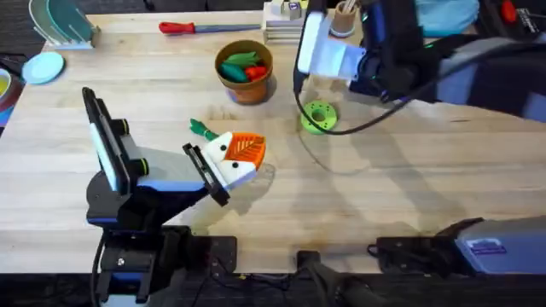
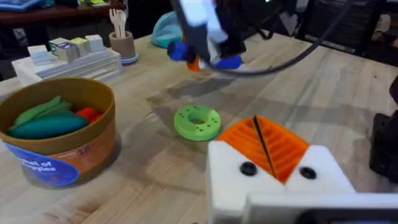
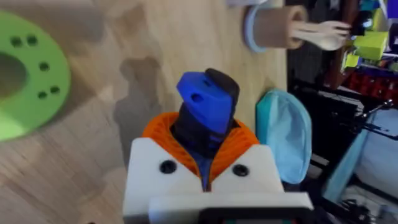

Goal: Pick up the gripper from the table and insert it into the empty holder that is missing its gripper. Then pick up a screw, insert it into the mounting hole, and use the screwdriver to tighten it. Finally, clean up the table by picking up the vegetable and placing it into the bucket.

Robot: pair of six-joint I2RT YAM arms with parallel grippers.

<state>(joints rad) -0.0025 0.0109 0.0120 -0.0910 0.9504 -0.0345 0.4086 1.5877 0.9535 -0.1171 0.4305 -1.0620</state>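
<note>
My left gripper lies low over the table, its two orange ribbed fingers pressed together, shut on nothing. Both sit in the white holder, which shows two dark screw heads. Just beyond it on the wood is the slim green vegetable. My right gripper hangs above the far side of the table, shut on the blue screwdriver, also seen in the left wrist view. The brown-orange bucket stands at the back with green and red toy vegetables inside. No loose screw is in view.
A flat green ring disc lies under the right gripper. A red-handled tool rests along the far edge. A cup of wooden utensils and stacked boxes stand at the back. A black cable hangs from the right arm.
</note>
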